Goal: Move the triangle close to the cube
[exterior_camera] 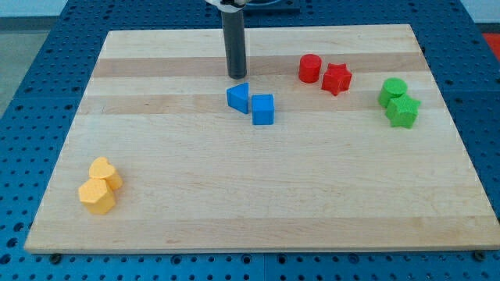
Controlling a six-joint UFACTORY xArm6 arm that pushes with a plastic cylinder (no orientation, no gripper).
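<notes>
Light, rigid and slippery, the blue triangle (pixel 238 97) nearly touches the blue cube (pixel 263 109); my tip (pixel 237 76), no gripper, hovers just above it.

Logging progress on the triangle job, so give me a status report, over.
My tip just above the blue triangle, toward the view's top. Triangle right beside the blue cube, nearly touching. Nothing between them.
</notes>
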